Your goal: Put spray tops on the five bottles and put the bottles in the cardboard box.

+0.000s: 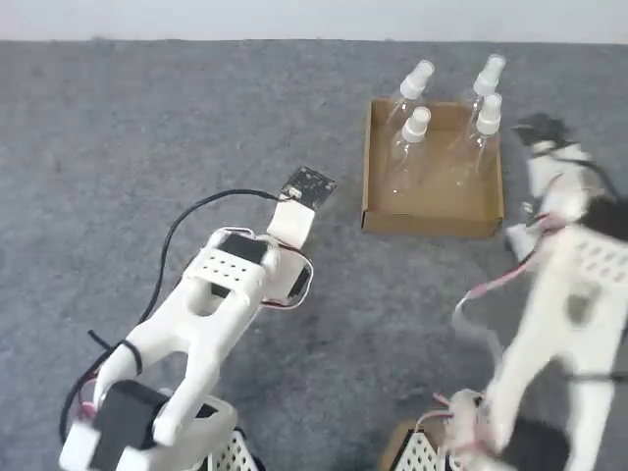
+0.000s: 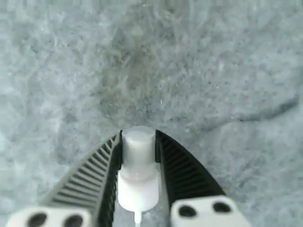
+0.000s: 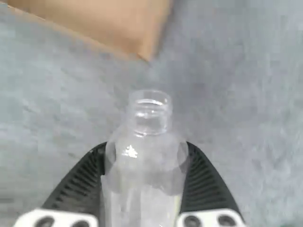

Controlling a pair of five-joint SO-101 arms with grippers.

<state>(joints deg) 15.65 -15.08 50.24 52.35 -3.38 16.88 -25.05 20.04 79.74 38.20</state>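
We see a grey, felt-like table cover [image 2: 189, 71] spreading beneath and ahead of the left pincer [image 2: 138, 137], with a faint crease [image 2: 265, 112] near it. Well beyond the pincer, a pale wall strip [image 1: 294, 18] borders the cover.

We can read no txt, nos., labels or signs in any view. The circuit board [image 1: 309, 183] on one arm's wrist has specks too small for us to make out. The cardboard box [image 1: 432, 224] wall looks plain brown to us, and the clear bottle [image 3: 144, 156] carries no print we can read.
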